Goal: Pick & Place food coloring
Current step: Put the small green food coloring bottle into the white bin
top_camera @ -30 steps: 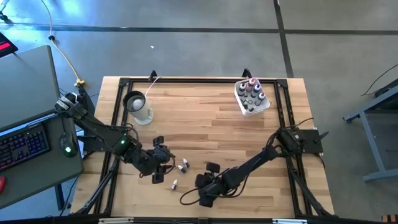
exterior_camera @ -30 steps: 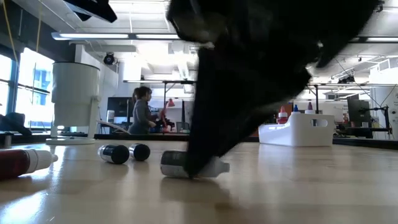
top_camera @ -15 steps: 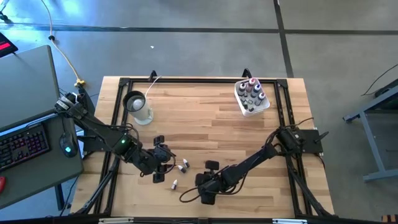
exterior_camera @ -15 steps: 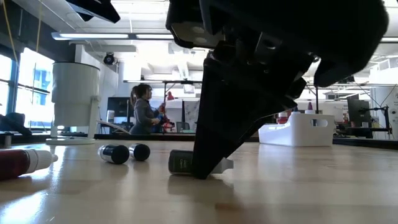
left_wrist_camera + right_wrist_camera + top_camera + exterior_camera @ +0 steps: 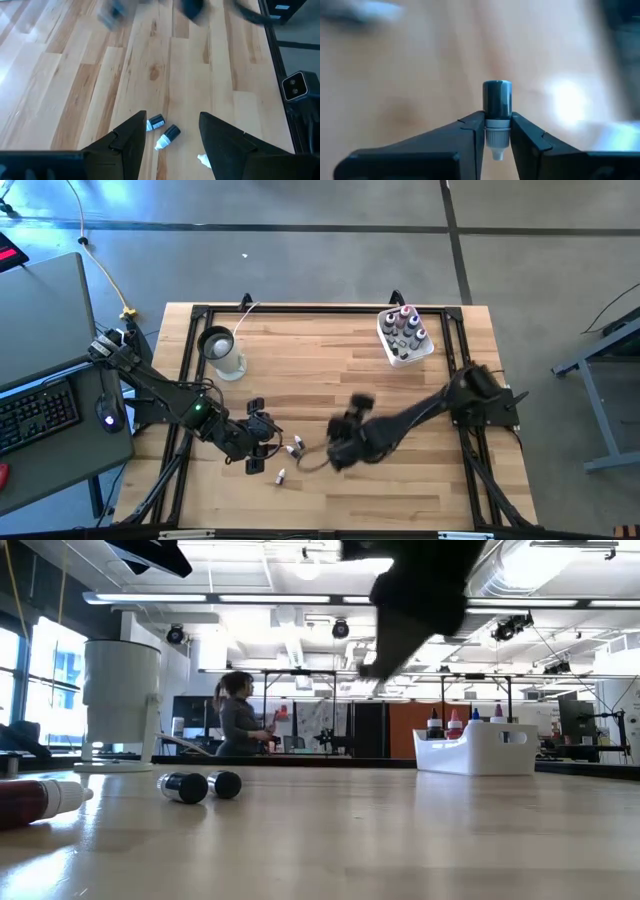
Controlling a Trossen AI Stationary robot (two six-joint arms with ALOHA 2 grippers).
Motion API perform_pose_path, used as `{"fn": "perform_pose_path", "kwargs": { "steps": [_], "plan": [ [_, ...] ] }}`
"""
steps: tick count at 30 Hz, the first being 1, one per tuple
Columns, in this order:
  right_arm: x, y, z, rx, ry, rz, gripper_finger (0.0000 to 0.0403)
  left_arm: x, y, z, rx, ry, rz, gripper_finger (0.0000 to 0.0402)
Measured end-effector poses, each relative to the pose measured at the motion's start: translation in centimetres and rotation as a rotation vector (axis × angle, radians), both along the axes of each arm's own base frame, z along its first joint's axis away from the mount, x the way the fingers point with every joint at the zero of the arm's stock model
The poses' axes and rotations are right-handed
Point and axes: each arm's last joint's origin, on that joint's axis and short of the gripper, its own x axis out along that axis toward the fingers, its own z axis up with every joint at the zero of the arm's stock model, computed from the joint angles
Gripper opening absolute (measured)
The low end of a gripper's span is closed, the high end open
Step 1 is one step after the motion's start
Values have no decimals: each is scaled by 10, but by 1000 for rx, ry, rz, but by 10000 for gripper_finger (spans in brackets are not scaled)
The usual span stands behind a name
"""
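Observation:
My right gripper [image 5: 336, 452] is shut on a slim dark dropper bottle with a white tip [image 5: 497, 100] and is raised off the table, near its middle. It shows as a dark blur at the top of the low view [image 5: 420, 590]. My left gripper [image 5: 264, 442] is open and empty, high over the near-left part of the table. Two dark droppers [image 5: 162, 129] lie on their sides just beyond its fingers, and they also show in the high view [image 5: 295, 446]. A third small bottle [image 5: 280, 476] lies nearer the front edge. A white tub [image 5: 405, 338] at the far right holds several bottles. My right gripper pinches the dropper between its two fingers at the white collar [image 5: 497, 125] below the dark body. The dark end sticks out past the fingertips and the white tip points back toward the wrist. The bottle is lifted clear of the table.
A white cup with a black ring [image 5: 222, 352] stands at the far left. In the low view a red bottle with a white cap [image 5: 35, 800] lies at the near left, and two dark bottles [image 5: 200, 785] lie on the wood. A person [image 5: 235, 720] stands in the room behind.
My right gripper was down at the table, near the front edge, with its fingers on the lying dropper. It has since risen fast and swung toward the table's far edge, carrying the dropper, which has lifted clear of the wood.

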Motion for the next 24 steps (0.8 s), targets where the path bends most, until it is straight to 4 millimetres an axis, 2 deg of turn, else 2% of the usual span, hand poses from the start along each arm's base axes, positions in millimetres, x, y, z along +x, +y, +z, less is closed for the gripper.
{"fn": "perform_pose_path", "kwargs": {
  "steps": [3,5,10,14,16,19,24],
  "plan": [
    [-17,-48,28,-168,27,-188,68,0,0,0,0,0,0,181],
    [-27,-82,40,-208,66,-328,70,0,0,0,0,0,0,181],
    [-40,-161,42,-216,208,-589,74,0,0,0,2,3,0,181],
    [-56,-217,21,-118,350,-702,72,0,0,0,2,4,0,181],
    [-67,-238,6,-44,399,-752,71,0,0,0,2,7,-2,181],
    [-84,-258,-18,65,449,-789,72,-1,0,-1,5,11,-2,181],
    [-102,-274,-48,136,454,-789,73,-1,0,-1,4,11,-2,181]
  ]
}}
